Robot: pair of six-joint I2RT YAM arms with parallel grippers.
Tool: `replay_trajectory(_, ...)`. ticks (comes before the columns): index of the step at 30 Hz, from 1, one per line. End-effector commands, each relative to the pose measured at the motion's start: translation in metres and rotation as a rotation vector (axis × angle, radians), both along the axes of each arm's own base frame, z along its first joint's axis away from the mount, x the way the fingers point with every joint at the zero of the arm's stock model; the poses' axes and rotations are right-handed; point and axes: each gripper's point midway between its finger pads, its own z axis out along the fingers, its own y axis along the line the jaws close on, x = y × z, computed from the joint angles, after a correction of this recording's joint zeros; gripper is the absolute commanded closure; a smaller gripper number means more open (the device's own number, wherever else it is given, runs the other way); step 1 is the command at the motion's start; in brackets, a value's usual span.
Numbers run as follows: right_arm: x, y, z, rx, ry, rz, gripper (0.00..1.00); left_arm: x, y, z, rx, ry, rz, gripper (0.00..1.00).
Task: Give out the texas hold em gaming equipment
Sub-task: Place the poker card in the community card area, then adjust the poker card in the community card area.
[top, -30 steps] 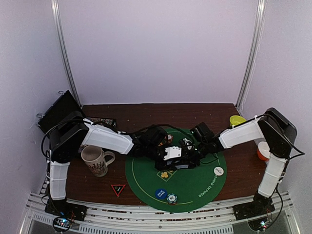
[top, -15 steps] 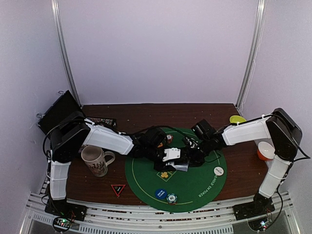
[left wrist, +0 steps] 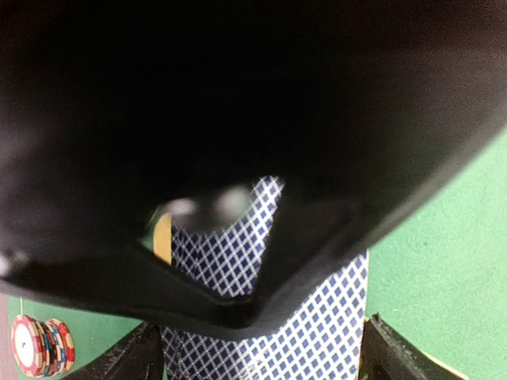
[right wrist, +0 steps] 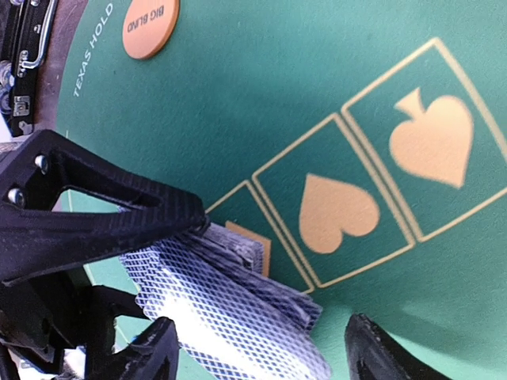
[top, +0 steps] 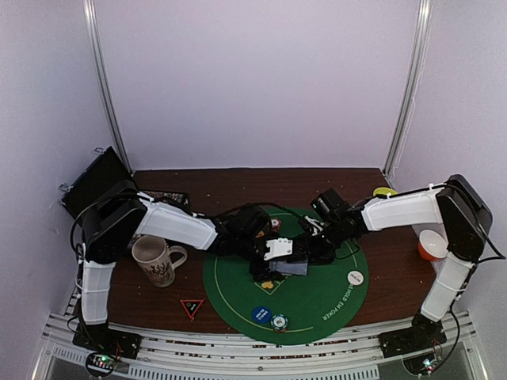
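On the round green mat (top: 317, 305) the deck of playing cards (top: 291, 267) lies slightly splayed, with both grippers at it. My left gripper (left wrist: 261, 364) is open, and the diamond-backed deck (left wrist: 317, 317) fills the gap between its fingers. My right gripper (right wrist: 261, 356) is open too, with the deck (right wrist: 230, 309) nearer its left finger and bare felt on the other side. A black blur, probably the right gripper, hides the upper left wrist view. A red-white chip stack (left wrist: 40, 346) stands nearby, and an orange button (right wrist: 150, 24) sits further off.
A blue button (top: 261, 313) and teal-white chips (top: 278, 322) sit at the mat's near edge, a white button (top: 355, 278) at its right. A patterned mug (top: 154, 260) stands left of the mat. A yellow bowl (top: 386, 192) and an orange bowl (top: 428, 244) are at the right.
Both grippers' jaws have spread wider around the deck. The right arm has swung slightly toward the back of the table. The deck has settled lower on the mat.
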Motion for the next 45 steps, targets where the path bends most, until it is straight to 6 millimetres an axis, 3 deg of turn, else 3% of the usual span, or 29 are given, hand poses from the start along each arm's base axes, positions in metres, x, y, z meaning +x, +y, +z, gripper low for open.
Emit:
replay_trajectory(1, 0.016, 0.001, 0.032, -0.007, -0.1, -0.002, 0.24, 0.004, -0.003, 0.024, -0.05, -0.031, 0.002, 0.1)
replay_trajectory(8, 0.025, -0.01, 0.052, -0.033, -0.157, -0.048, 0.23, -0.003, 0.0, 0.067, -0.099, -0.045, -0.024, 0.07)
replay_trajectory(11, 0.027, -0.011, 0.053, -0.035, -0.154, -0.055, 0.23, -0.006, 0.004, 0.064, -0.077, -0.039, -0.036, 0.06)
replay_trajectory(16, 0.027, -0.015, 0.048, -0.06, -0.139, -0.061, 0.23, 0.005, 0.009, 0.059, -0.04, -0.067, 0.018, 0.06)
replay_trajectory(21, 0.02, -0.031, 0.047, -0.105, -0.127, -0.107, 0.25, 0.021, 0.015, 0.107, -0.151, -0.018, 0.174, 0.09)
replay_trajectory(24, 0.007, -0.04, 0.037, -0.117, -0.092, -0.128, 0.28, 0.046, 0.043, 0.121, -0.182, 0.12, 0.367, 0.23)
replay_trajectory(27, -0.001, -0.04, 0.027, -0.097, -0.081, -0.134, 0.31, 0.073, 0.085, 0.099, -0.152, 0.266, 0.577, 0.41)
replay_trajectory(30, -0.001, -0.033, 0.022, -0.064, -0.073, -0.137, 0.35, 0.069, 0.105, 0.062, -0.057, 0.346, 0.64, 0.5)
replay_trajectory(32, -0.001, -0.029, 0.018, -0.057, -0.064, -0.134, 0.35, 0.062, 0.105, 0.047, -0.023, 0.395, 0.634, 0.53)
replay_trajectory(36, -0.001, -0.023, 0.008, -0.055, -0.05, -0.122, 0.36, 0.056, 0.104, 0.038, -0.004, 0.43, 0.627, 0.58)
replay_trajectory(45, 0.009, -0.006, 0.001, -0.037, -0.047, -0.105, 0.37, 0.034, 0.087, 0.002, 0.093, 0.443, 0.544, 0.6)
